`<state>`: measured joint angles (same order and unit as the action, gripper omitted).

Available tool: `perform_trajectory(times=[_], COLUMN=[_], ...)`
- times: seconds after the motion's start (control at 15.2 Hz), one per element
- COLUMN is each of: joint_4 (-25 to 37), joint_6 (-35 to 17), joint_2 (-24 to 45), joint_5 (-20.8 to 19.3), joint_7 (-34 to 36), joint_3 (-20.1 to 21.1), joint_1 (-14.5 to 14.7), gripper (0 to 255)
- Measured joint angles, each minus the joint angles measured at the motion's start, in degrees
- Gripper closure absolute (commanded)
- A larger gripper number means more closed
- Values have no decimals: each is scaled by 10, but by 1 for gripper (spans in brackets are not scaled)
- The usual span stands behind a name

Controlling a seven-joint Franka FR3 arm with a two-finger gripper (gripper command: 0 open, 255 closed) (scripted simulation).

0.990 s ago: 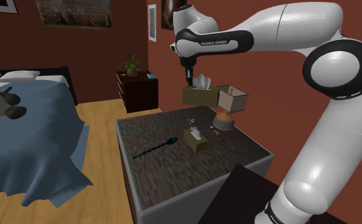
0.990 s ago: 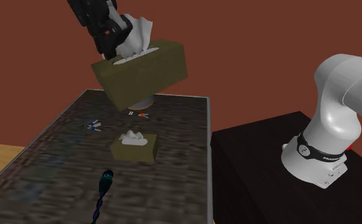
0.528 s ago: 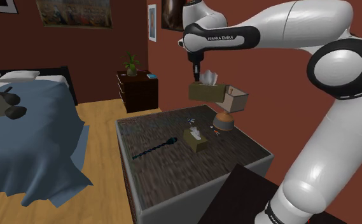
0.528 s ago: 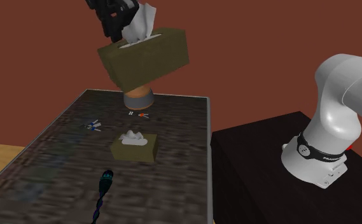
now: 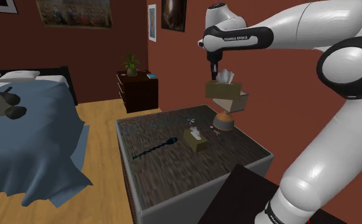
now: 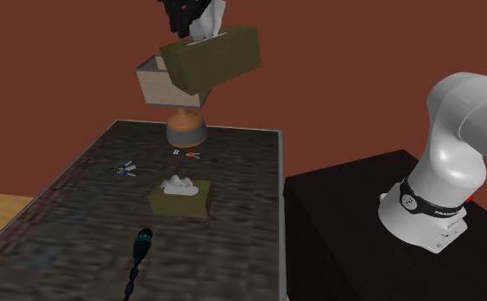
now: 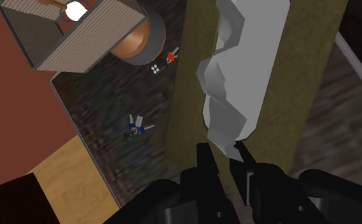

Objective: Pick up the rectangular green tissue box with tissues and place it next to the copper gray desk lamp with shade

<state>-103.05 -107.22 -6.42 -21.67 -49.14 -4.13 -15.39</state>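
An olive-green tissue box [image 5: 222, 90] with white tissue sticking out hangs in the air, tilted, with my gripper [image 5: 212, 75] shut on it at its top. It hovers beside the square shade of the copper-based desk lamp [image 5: 226, 114] at the table's far end. In the second exterior view the box [image 6: 220, 58] overlaps the shade [image 6: 163, 83] under the gripper [image 6: 182, 14]. In the wrist view the fingertips [image 7: 204, 156] pinch at the tissue slot of the box [image 7: 282, 83], and the lamp [image 7: 77, 35] stands beside it below.
A second, smaller tissue box [image 5: 196, 139] lies mid-table on the dark tabletop [image 5: 173, 168]. A black cable-like object [image 5: 154, 149], a small blue item [image 6: 127, 168] and an orange one [image 6: 192, 155] also lie there. A bed [image 5: 27, 140] and dresser [image 5: 137, 89] stand beyond.
The arm has carried the tissue box up and toward the shoulder view's right, still beside the lamp. Everything on the table stayed put.
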Motion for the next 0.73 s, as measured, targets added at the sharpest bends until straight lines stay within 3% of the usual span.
perform_trajectory(times=[0.73], joint_4=[-6], joint_6=[-61], joint_2=[2], joint_5=[24], joint_7=[-152], joint_3=[-92], joint_1=[-66], gripper=[255])
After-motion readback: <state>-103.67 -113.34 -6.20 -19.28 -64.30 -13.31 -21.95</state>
